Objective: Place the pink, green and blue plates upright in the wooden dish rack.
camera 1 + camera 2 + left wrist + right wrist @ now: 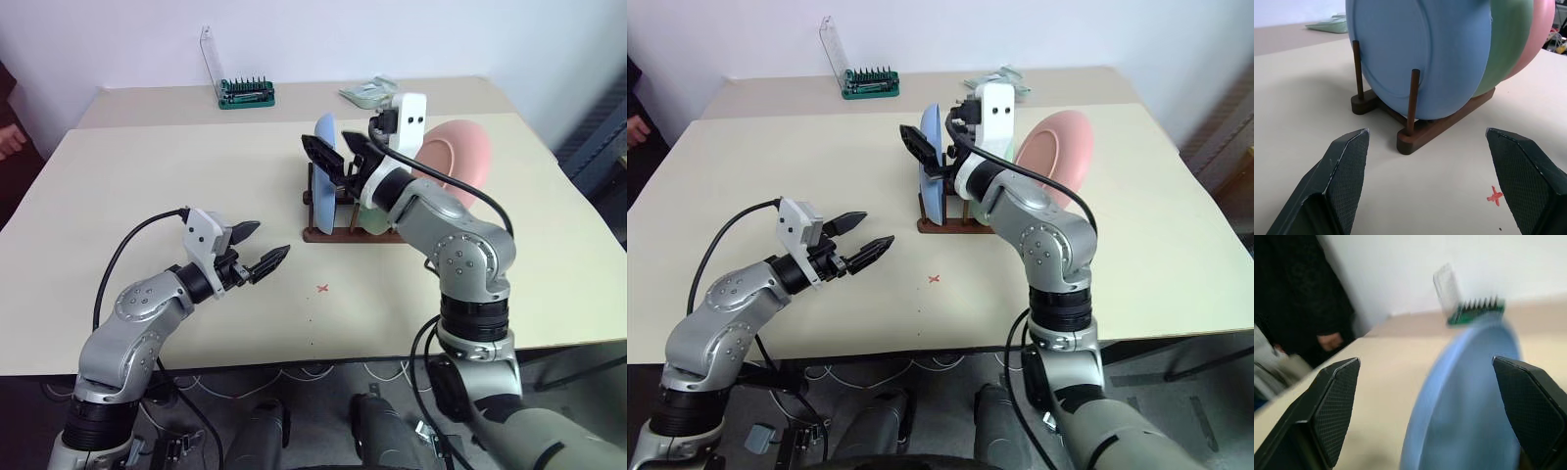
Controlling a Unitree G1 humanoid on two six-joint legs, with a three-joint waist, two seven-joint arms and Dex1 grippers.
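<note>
Three plates stand upright in the wooden dish rack [1420, 134] near the middle of the tabletop [147, 186]: the blue plate [1415, 54] at the end nearest the left arm, the green plate [1506, 44] behind it, the pink plate [456, 157] at the far end. Right tool [1425, 416] hangs released, fingers spread to either side of the blue plate's rim without gripping it. Left tool [1425, 186] is likewise released and empty, low over the tabletop, aimed at the rack and well apart from it. Probable hazard: withdrawing the right tool sideways could catch the blue rim and tip the plate or drag the light rack.
</note>
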